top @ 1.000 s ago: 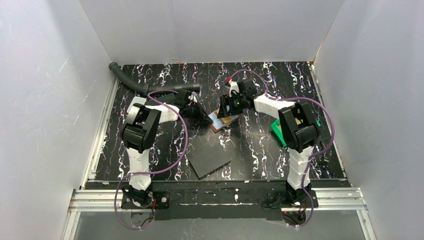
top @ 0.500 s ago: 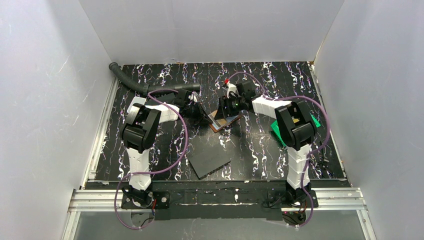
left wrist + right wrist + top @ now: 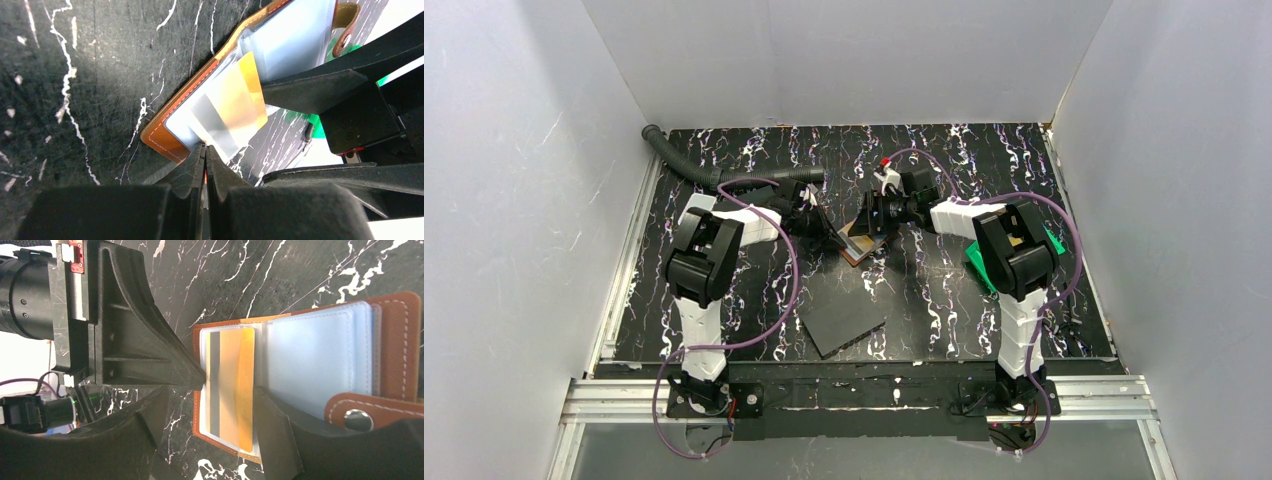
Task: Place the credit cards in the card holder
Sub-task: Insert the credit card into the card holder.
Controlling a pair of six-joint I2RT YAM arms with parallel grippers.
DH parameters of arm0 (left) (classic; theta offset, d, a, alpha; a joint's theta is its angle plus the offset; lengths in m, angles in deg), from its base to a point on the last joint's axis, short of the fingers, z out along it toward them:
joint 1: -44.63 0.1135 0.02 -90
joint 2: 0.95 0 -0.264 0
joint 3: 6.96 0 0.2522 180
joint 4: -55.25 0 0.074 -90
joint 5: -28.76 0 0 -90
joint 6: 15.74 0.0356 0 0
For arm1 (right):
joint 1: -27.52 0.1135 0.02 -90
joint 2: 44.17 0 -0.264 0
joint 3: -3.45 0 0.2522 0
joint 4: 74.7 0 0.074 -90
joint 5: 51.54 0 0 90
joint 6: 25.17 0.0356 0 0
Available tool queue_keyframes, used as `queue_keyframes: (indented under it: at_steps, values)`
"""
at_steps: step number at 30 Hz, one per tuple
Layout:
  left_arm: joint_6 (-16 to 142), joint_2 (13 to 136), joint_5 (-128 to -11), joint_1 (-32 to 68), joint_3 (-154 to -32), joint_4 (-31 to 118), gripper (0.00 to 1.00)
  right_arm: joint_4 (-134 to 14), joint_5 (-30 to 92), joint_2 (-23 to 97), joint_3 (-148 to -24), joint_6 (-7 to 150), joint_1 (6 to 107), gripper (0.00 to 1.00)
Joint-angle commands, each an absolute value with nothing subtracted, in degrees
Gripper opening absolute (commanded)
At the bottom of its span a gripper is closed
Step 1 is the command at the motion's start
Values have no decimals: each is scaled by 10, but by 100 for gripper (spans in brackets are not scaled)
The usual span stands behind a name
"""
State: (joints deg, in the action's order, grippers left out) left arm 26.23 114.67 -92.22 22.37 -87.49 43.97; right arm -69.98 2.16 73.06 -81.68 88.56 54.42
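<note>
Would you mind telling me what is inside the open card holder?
An orange-yellow card with a grey stripe sits partly tucked in the card holder. The pale sleeves beside it hide anything beneath them.

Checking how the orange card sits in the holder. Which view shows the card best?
Right wrist: the card lies face-on, its dark stripe and edges clear within the open holder. Left wrist shows it slanted, with glare over it. In the top view it is small but visible, a yellow-orange patch on the holder.

Card holder (image 3: 861, 246) between left hand (image 3: 205, 150), right hand (image 3: 215, 427) — card (image 3: 231, 385) on its left-hand end; slab (image 3: 842, 322) nearer bases.
</note>
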Motion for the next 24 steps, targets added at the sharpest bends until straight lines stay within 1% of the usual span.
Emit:
queue_keyframes:
  at_steps: [1,4,6,8,12,16,19,22,24]
  values:
    - [293,1110,-885,226,-881,379,2,-678,5,687,-837,902,544,72]
    - [306,1077,-880,237,-884,354,16,-603,53,666,-873,867,535,75]
    - [315,1056,-882,245,-885,334,20,-530,86,661,-910,834,531,77]
    - [328,1033,-890,252,-884,316,27,-477,117,653,-939,813,530,77]
    - [353,971,-898,257,-884,274,39,-404,186,603,-956,784,530,78]
    - [388,936,-944,257,-921,214,51,-359,322,516,-924,752,520,75]
    - [399,914,-994,257,-951,198,61,-323,444,454,-881,754,494,75]
    - [414,898,-1035,256,-973,194,69,-320,505,380,-820,771,451,75]
    - [434,895,-1051,257,-985,181,79,-312,515,334,-779,792,400,73]
